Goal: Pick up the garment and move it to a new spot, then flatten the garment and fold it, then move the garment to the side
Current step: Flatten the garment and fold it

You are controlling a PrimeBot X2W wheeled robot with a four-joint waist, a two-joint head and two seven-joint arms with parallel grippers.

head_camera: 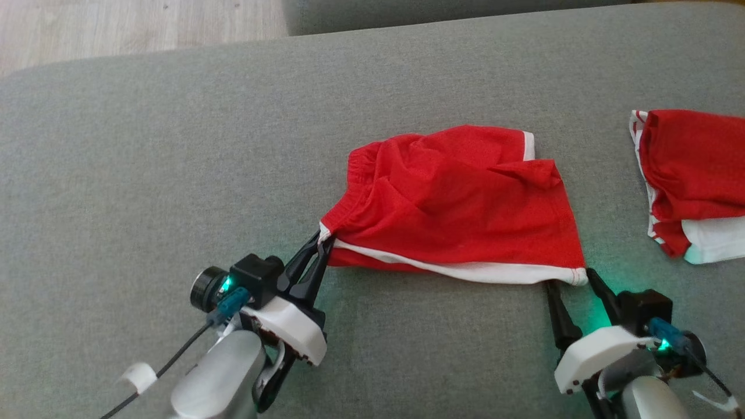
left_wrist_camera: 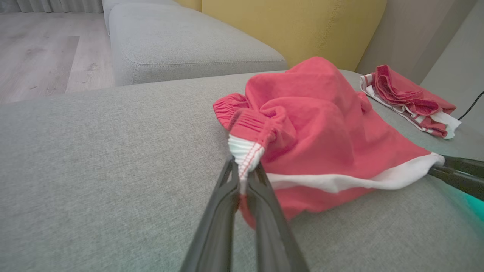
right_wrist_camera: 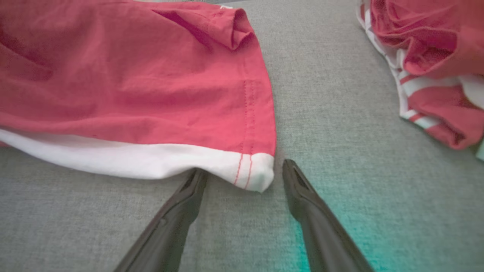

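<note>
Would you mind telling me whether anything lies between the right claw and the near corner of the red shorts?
Nothing visible does. The right claw stands open with a finger on either side of the white-hemmed corner of the red shorts, over bare grey cushion. The second red garment lies apart to the right.

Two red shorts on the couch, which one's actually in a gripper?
The middle shorts: the left gripper pinches their waistband corner. The pair at the right edge lies untouched.
</note>
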